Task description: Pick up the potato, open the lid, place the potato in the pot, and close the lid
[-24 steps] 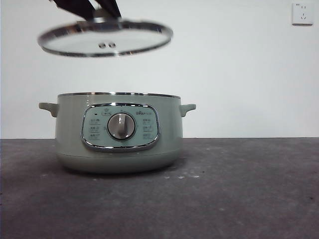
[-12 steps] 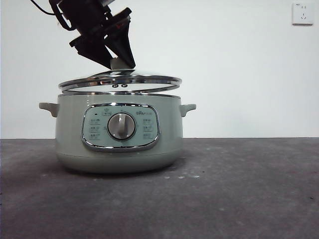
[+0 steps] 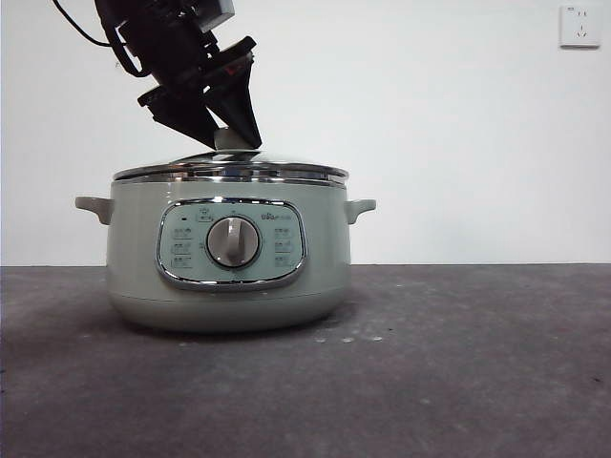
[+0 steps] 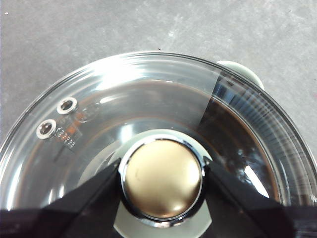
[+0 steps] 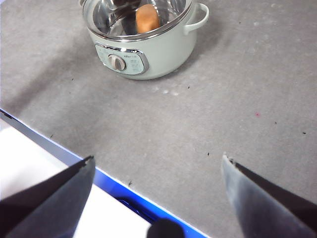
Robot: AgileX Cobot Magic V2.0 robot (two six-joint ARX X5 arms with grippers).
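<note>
While we look across the desk (image 3: 477, 363), these hold:
Left gripper (image 4: 161, 181): our jaws are closed against the two sides of the lid's knob (image 4: 162, 177), gripping it.
Lid (image 3: 229, 169): sits level on the pot's rim.
Pot (image 3: 227, 253): stands upright on the desk, dial facing us.
Potato (image 5: 147, 18): inside the pot, seen through the glass.
Right gripper (image 5: 157, 191): our jaws are spread wide with nothing between them, well apart from the pot.
</note>
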